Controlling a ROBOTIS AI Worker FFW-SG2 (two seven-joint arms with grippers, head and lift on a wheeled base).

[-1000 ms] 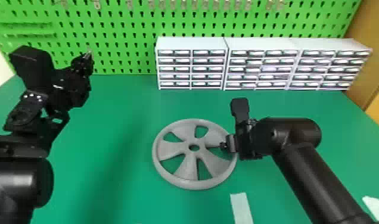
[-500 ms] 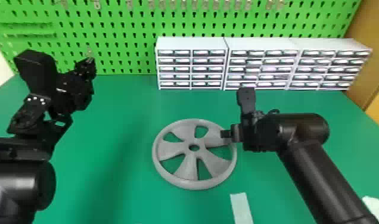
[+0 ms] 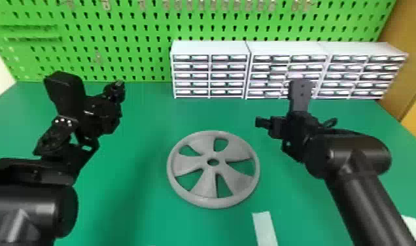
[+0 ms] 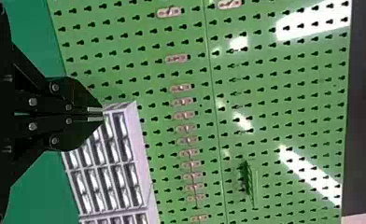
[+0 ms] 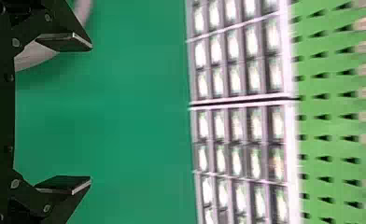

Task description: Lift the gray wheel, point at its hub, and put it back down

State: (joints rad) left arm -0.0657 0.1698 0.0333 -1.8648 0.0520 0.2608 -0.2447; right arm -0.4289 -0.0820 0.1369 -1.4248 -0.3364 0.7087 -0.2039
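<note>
Your open right end effector has pulled clear of the gray wheel on the desk, seemingly finishing the put-down, while your left end effector is closed.

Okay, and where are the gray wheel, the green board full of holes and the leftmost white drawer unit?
Gray wheel (image 3: 203, 185), head view, on a spoke.
Green board (image 3: 129, 54), head view, on its front, between holes.
Leftmost white drawer unit (image 3: 210, 47), head view, on its top.
</note>
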